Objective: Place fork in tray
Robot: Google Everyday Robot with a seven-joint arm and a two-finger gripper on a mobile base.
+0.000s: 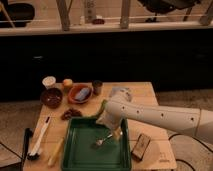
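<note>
Fork [101, 141] lies in tray [80, 155], handle by gripper [117, 134].

gripper [116, 133] blurred, tray [75, 150] edge cropped

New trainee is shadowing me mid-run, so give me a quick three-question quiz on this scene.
1. True or false: the fork lies inside the tray.
2. Where is the tool? A) over the orange bowl B) low over the tray, at the fork's handle end C) off the table
3. Which long item lies left of the tray, nearest the table's left edge?

Key: 1 true. 2 B. 3 the black tongs; the white-handled brush and the pale stick lie closer to the tray.
</note>
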